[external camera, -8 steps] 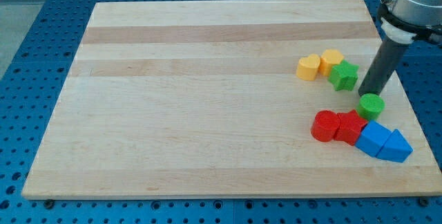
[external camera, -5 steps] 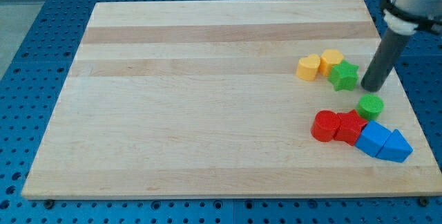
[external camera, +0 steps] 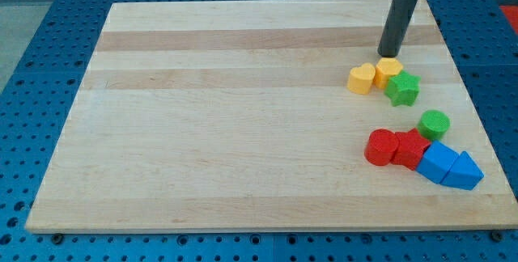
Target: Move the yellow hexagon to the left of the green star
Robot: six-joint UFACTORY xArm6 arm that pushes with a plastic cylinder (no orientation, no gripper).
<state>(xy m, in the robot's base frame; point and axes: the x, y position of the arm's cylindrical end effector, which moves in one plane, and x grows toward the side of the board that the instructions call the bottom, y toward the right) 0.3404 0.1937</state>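
The yellow hexagon [external camera: 389,70] lies at the board's right, touching the upper left of the green star [external camera: 402,89]. A yellow heart-like block [external camera: 362,78] sits against the hexagon's left side. My tip [external camera: 389,54] is on the board just above the yellow hexagon, very close to its top edge, with the rod rising toward the view's top.
A green cylinder [external camera: 434,124] stands below the star. Below it, a red cylinder [external camera: 380,147], a red block [external camera: 410,148], a blue block [external camera: 438,162] and a blue triangle [external camera: 464,171] form a row near the wooden board's [external camera: 243,116] right bottom corner.
My tip has moved from the right of the green star, near the green cylinder, up and to the left to a spot just above the yellow hexagon. The blocks have not moved.
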